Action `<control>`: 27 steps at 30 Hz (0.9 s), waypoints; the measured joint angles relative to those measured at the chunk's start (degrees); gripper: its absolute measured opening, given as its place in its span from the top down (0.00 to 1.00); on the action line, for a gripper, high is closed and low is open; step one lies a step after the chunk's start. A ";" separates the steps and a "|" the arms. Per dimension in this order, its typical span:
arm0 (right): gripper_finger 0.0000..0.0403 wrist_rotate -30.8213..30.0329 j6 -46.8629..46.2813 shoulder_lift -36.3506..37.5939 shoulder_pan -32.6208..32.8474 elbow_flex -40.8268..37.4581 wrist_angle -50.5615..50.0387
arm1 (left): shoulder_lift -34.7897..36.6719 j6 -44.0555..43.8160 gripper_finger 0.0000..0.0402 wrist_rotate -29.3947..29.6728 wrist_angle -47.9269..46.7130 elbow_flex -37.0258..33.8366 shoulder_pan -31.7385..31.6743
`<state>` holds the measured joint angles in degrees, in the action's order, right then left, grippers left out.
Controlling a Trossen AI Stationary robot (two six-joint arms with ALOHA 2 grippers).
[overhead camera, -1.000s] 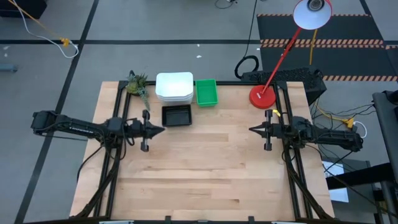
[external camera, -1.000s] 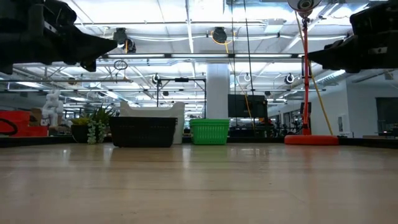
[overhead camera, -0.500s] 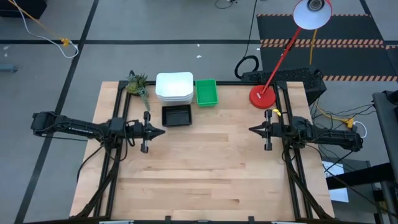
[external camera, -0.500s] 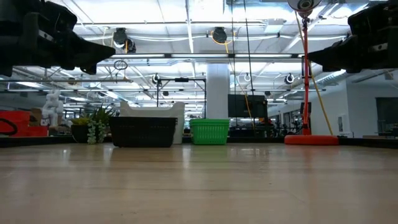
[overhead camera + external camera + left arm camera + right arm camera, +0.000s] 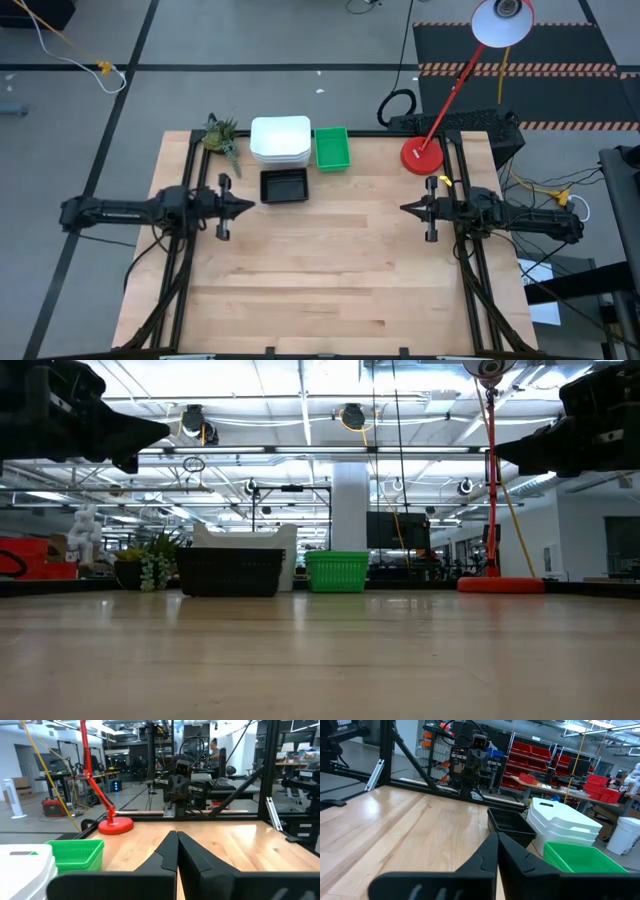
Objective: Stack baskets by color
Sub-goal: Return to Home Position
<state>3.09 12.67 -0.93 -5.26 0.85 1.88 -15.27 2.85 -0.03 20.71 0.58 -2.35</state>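
1. High view: overhead, straight down; whole bench [image 5: 330,290] framed.
2. Low view: bench-top height at near edge, facing far edge.
3. Wrist views: low over bench, facing each other across it.
4. All four share green baskets [image 5: 332,148] at far edge.

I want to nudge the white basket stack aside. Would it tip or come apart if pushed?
The white basket stack looks broad and low, so it probably would not tip. Its trays sit slightly offset, so a high push might shift the top one. Smooth plastic on the wooden table likely slides easily.
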 joint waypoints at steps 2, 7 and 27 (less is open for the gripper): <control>1.00 0.00 0.00 0.00 0.00 -0.01 0.01 | 2.99 0.20 1.00 0.04 -2.59 0.00 0.00; 1.00 0.00 0.00 0.00 0.00 0.00 0.01 | 8.88 -0.01 1.00 0.04 -9.27 0.00 0.00; 1.00 -0.01 0.00 0.00 0.00 0.00 0.03 | 15.15 -1.40 1.00 -4.96 -19.37 0.00 0.02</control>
<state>3.08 12.67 -0.93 -5.26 0.85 1.91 -0.12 1.45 -4.99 1.34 0.58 -2.33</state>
